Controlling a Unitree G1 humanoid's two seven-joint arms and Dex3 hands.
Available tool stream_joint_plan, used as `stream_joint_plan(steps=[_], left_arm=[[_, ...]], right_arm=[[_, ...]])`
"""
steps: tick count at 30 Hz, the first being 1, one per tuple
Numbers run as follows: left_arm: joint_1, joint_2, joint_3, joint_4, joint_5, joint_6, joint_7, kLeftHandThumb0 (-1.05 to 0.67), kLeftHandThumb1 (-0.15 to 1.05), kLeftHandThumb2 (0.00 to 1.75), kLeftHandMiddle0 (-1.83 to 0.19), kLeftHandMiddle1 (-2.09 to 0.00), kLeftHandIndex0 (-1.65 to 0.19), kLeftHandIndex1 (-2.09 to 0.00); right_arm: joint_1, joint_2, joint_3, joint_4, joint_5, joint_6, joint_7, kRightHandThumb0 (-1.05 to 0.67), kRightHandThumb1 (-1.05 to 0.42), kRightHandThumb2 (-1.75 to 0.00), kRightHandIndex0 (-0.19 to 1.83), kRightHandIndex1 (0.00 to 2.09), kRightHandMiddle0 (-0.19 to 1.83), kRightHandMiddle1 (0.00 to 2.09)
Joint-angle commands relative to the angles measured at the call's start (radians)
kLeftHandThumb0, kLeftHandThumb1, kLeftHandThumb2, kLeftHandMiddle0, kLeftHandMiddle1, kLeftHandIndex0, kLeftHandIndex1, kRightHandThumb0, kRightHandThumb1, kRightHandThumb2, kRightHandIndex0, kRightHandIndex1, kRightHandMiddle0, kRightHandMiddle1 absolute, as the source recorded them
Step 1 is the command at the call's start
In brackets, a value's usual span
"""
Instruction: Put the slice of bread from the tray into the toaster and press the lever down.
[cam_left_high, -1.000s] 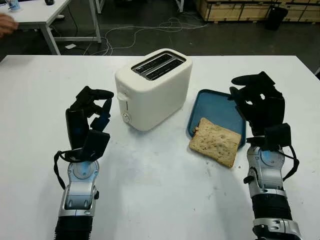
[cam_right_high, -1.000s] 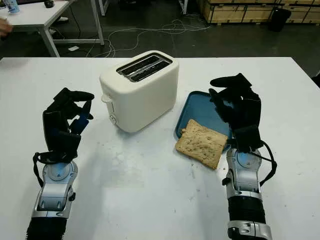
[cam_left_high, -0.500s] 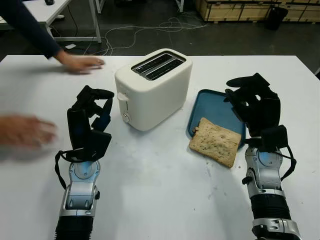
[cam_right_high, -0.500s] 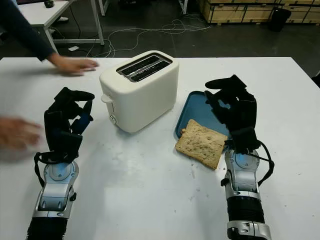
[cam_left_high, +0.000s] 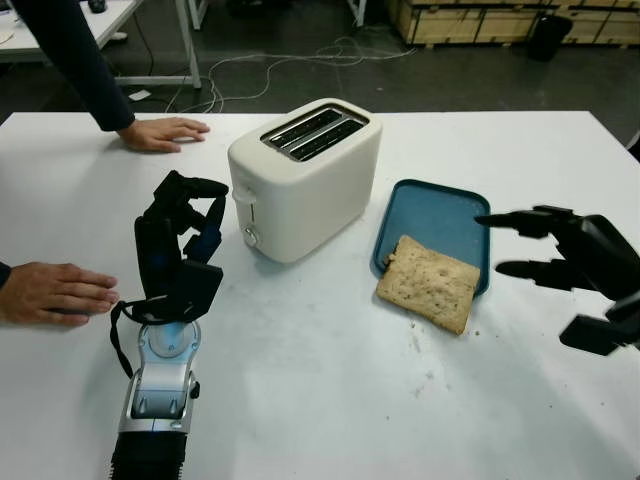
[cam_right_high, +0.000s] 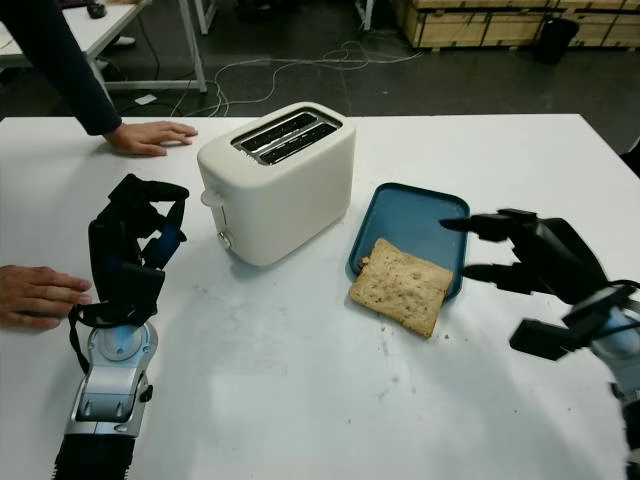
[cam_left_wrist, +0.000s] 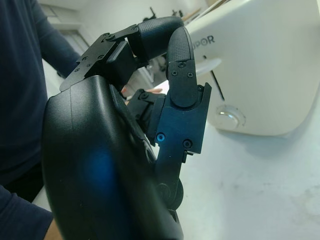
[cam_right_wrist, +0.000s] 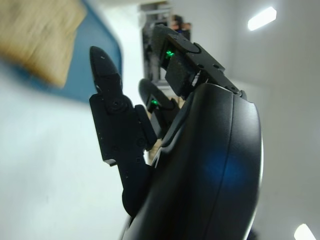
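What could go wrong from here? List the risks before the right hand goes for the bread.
1. The bread slice lies half off the blue tray, overhanging its near edge; the open right hand, beside the tray, might push it onto the table rather than lift it.
2. A person's hands rest on the table close to the curled left hand and the toaster; an arm swing toward the lever could strike them.
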Motion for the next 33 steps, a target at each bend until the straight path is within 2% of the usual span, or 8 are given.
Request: stream_joint_plan(steps=[1,5,9,15,20,28,33], left_arm=[[-0.025,0.004,-0.001,-0.003,-0.001,-0.002,-0.002,-0.49,0.92,0.28,-0.77,-1.75,-0.66,-1.46],[-0.025,0.008,0.000,-0.010,0.000,0.003,-0.005,-0.49,0.92,0.29,-0.77,-1.75,-0.66,-1.48],[-0.023,0.007,0.000,-0.007,-0.008,-0.001,-0.008,-0.49,0.92,0.29,-0.76,-1.75,-0.65,-1.49],[-0.022,0.012,0.000,-0.008,0.000,-0.002,-0.007,-0.49,0.92,0.30,-0.76,-1.75,-0.65,-1.50],[-0.017,0.009,0.002,-0.015,-0.004,0.000,-0.007,-0.48,0.92,0.29,-0.77,-1.75,-0.65,-1.51],[-0.014,0.008,0.000,-0.010,-0.003,-0.007,-0.010,-0.48,0.92,0.30,-0.77,-1.75,-0.65,-1.51],[-0.012,0.008,-0.002,-0.012,-0.006,-0.010,-0.014,-0.48,0.92,0.31,-0.78,-1.75,-0.65,-1.52]], right_arm=[[-0.025,-0.058,0.049,0.035,-0.108,-0.034,-0.096,-0.49,-0.78,0.00,0.43,0.00,0.37,0.00],[-0.039,-0.142,0.145,0.037,-0.310,-0.018,-0.296,-0.60,-0.76,0.00,0.28,0.00,0.28,0.00],[-0.051,-0.171,0.230,0.049,-0.418,0.006,-0.461,-0.66,-0.75,0.00,0.17,0.00,0.19,0.00],[-0.082,-0.139,0.354,0.111,-0.504,0.018,-0.728,-0.66,-0.77,-0.01,0.11,0.00,0.11,0.00],[-0.099,-0.107,0.442,0.146,-0.551,0.076,-0.863,-0.63,-0.79,-0.01,0.08,0.00,0.07,0.00],[-0.117,-0.049,0.541,0.210,-0.552,0.135,-0.976,-0.59,-0.79,0.00,0.08,0.00,0.02,0.00],[-0.145,-0.015,0.597,0.259,-0.551,0.163,-0.994,-0.55,-0.79,0.00,0.08,0.00,0.09,0.03]])
